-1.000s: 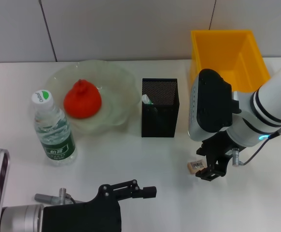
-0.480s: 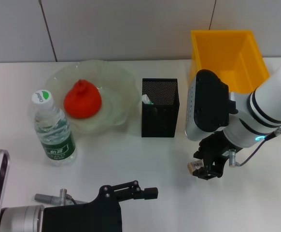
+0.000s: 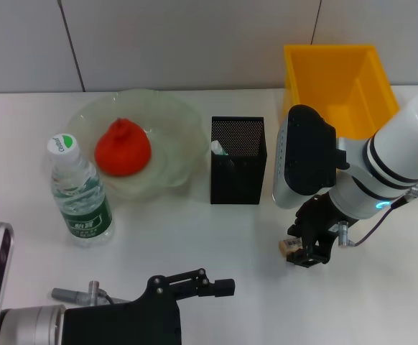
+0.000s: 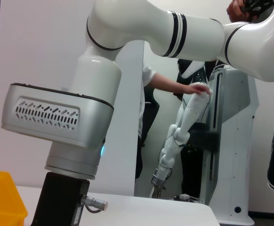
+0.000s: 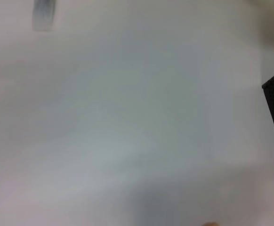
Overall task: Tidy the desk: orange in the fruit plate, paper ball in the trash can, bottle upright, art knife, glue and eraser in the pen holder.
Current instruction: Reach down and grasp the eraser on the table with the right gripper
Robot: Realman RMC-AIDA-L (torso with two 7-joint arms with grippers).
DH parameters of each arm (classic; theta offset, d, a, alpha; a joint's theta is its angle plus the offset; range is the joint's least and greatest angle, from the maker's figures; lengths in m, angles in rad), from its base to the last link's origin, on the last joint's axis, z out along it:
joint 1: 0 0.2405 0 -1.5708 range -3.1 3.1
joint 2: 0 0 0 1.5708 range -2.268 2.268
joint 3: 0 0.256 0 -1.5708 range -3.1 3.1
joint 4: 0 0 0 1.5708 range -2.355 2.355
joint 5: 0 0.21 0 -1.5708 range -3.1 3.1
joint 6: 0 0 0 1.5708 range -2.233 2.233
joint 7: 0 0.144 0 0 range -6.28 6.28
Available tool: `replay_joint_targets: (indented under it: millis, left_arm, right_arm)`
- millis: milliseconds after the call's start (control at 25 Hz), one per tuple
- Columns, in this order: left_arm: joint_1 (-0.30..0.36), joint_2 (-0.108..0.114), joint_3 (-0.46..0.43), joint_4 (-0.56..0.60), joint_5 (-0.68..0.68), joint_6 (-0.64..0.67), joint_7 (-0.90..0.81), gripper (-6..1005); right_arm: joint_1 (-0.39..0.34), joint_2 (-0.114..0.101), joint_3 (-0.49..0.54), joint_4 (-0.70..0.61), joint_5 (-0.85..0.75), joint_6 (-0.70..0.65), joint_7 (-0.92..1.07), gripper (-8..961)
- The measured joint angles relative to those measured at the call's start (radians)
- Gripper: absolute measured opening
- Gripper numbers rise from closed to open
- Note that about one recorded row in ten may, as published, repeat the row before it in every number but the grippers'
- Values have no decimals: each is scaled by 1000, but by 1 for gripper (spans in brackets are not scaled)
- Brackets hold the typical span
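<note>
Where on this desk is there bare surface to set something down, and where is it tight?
Bare white desk lies between the upright clear water bottle and the black mesh pen holder, running toward the left gripper. It is crowded right of the holder: the right gripper is at a small tan eraser, below the yellow bin.

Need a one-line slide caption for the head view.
Right gripper at the eraser near the pen holder; left gripper parked.

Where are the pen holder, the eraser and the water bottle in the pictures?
pen holder (image 3: 238, 172), head view, on its front mesh wall.
eraser (image 3: 288, 246), head view, on its visible end beside the right gripper.
water bottle (image 3: 84, 205), head view, on its green label.
</note>
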Motion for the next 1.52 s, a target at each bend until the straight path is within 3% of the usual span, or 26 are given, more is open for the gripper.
replay_joint_targets:
  millis: [1120,1520]
  left_arm:
    - [-1,0,6,3,0,7,0,777]
    - [0,0,6,5,0,7,0,776]
  right_arm:
    - [25,0,0,-33,-10,19,17,320]
    - [23,0,8,-35,-3,14,22,240]
